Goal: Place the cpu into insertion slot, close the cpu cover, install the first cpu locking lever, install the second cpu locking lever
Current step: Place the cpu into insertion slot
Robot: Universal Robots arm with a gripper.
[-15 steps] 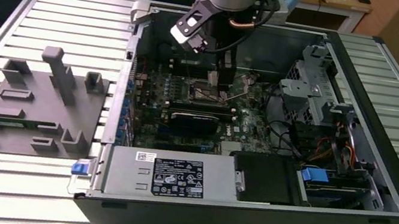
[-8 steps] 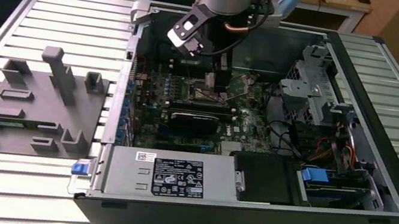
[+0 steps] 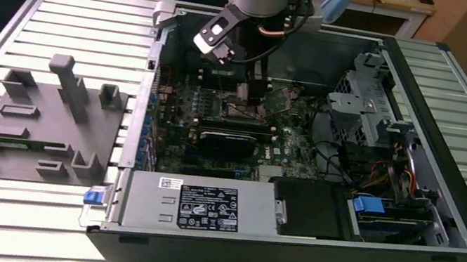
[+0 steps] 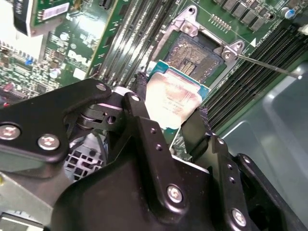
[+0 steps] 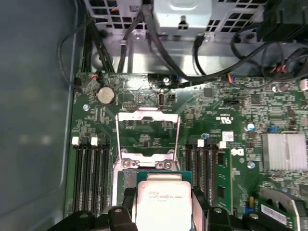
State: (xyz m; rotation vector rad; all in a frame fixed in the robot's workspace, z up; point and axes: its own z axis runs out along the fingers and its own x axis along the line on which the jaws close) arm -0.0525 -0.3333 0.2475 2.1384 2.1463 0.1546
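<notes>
We find the gripper (image 4: 172,96) clamped on the cpu (image 4: 168,108), with its two black fingers (image 4: 143,122) pressing opposite edges. The cpu hangs over one edge of the insertion slot (image 4: 195,55), whose contact field is exposed. The slot sits between the memory slot banks (image 4: 132,38) on the motherboard (image 4: 72,48). The cpu cover (image 5: 148,114) is swung open, clear of the slot.
</notes>
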